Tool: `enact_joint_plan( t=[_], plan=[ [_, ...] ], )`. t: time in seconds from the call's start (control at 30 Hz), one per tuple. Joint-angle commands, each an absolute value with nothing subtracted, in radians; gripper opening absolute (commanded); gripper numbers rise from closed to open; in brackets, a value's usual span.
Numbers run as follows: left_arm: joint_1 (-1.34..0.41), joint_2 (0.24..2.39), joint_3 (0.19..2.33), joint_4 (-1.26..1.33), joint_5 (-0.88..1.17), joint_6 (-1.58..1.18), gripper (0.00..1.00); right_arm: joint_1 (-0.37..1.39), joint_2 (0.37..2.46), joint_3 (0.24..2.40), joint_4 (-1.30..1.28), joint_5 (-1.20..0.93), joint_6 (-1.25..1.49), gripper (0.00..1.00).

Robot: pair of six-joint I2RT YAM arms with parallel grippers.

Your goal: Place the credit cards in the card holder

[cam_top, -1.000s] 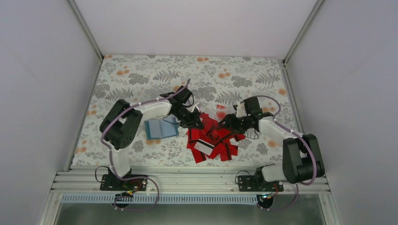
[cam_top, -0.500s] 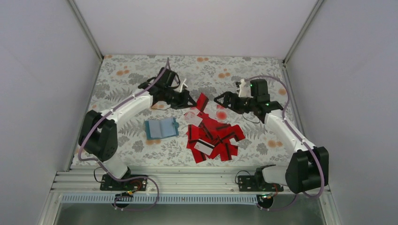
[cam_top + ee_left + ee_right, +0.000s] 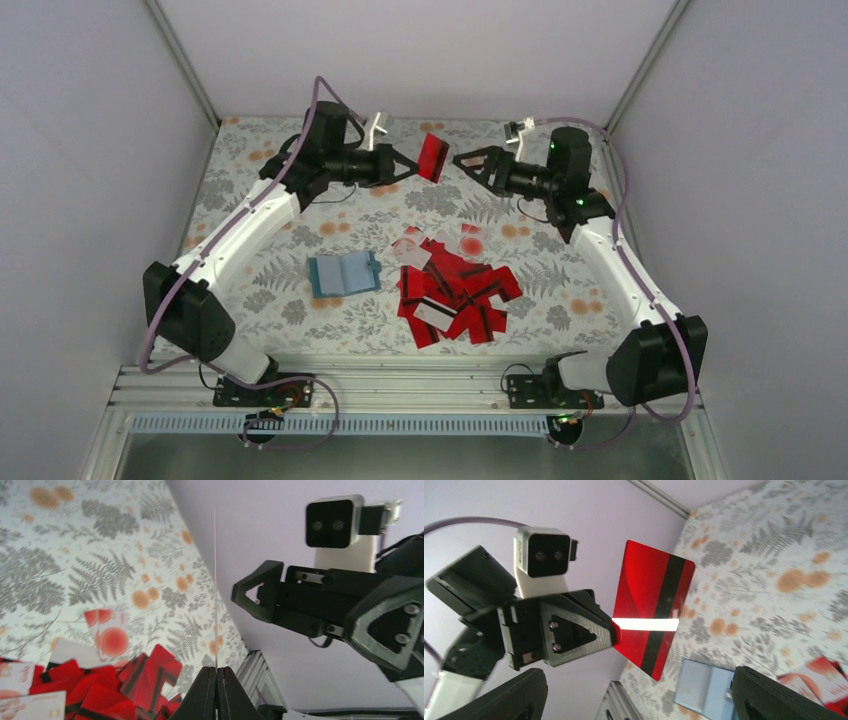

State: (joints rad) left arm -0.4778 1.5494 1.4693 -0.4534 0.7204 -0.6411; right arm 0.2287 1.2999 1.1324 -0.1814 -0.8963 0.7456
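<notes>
Barely started: flat-lying teal-blue folding card holder (image 3: 343,273) looks empty, heap of thin red credit cards (image 3: 455,295) beside it, left gripper (image 3: 415,165) pinches one red black-striped card (image 3: 432,157) high beyond it, right gripper (image 3: 470,163) spread wide, holding nothing.

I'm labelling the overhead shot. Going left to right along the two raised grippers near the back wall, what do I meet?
The left gripper, shut on a card → the red credit card it holds → the right gripper, open and apart from the card.
</notes>
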Motion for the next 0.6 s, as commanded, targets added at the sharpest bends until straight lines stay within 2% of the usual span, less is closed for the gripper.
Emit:
enact_joint_plan(
  t=[0.0,0.17,0.37,0.57],
  plan=[
    [-0.469,1.51,1.517,-0.351,0.787,-0.698,0.02,0.235,1.347,1.208,-0.028,-0.988,0.873,0.92],
    [-0.467,1.495,1.534,-0.269,0.833,-0.753,0.02,0.245,1.395,1.306,0.002,-1.028,0.895,0.82],
    [-0.466,1.472,1.545,-0.18,0.876,-0.79,0.02,0.264,1.427,1.387,0.078,-1.078,0.949,0.63],
    [-0.467,1.467,1.553,-0.145,0.899,-0.803,0.02,0.289,1.459,1.448,0.117,-1.107,0.971,0.39]
  ],
)
